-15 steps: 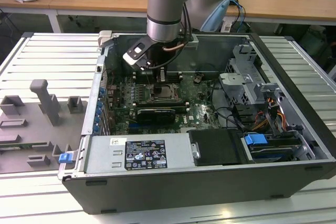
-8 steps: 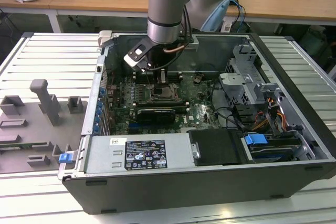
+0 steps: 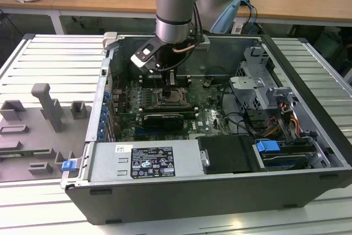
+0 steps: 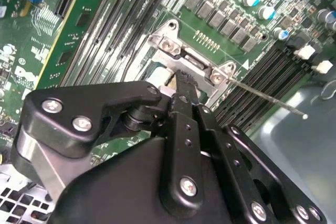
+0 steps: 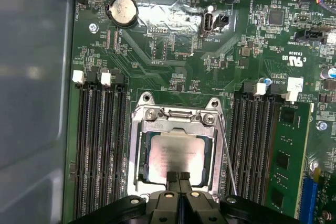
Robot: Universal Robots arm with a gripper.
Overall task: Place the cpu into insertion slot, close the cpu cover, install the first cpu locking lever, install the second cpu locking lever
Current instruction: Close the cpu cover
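The cpu (image 5: 176, 153), a silvery-beige square, lies flat in the insertion slot (image 5: 135, 145) on the green board. The cpu cover (image 5: 178, 129), a thin metal frame, appears to lie down around it, with the chip showing through its window. My gripper (image 5: 178, 176) is shut with nothing between its fingers, and its tips sit at the chip's near edge. One thin locking lever (image 5: 227, 158) runs along one side of the slot; in the second wrist view this lever (image 4: 268, 98) juts out free past the gripper (image 4: 182, 77). In the exterior view the gripper (image 3: 168, 83) hangs over the slot (image 3: 171, 96).
Long black memory slots (image 5: 100, 145) flank the socket on both sides. The open computer case (image 3: 308, 70) walls in the board, with a drive cage (image 3: 258, 89) and cables at the exterior view's right. A power supply (image 3: 148, 160) sits at the front. Grey fixtures (image 3: 47, 105) stand outside the case.
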